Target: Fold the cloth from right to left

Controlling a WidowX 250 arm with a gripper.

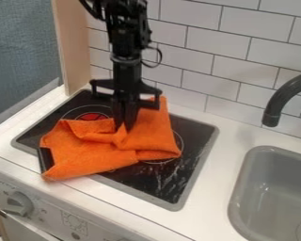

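Control panel [71, 225] of the toy stove, lower left, with a pale knob [17, 204] near its left end; beside it, at lower right, a gray sink [257, 153] set into the white counter [232, 146]. Behind the panel lies the black stovetop [162, 186], bearing the orange cloth [93, 157]. The cloth is bunched and partly folded, covering much of the stovetop's middle and left; its lower left corner reaches over the front rim onto the counter, and its upper right part stands raised beside the gripper [123, 128]. The gripper points downward from the top of the view, its jaws drawn close together and pinching a narrow ridge of the cloth between the tips. A red burner mark [91, 116] shows just behind the cloth. At right, a black faucet [281, 101] curves over the sink; white tiles [222, 61] line the wall.
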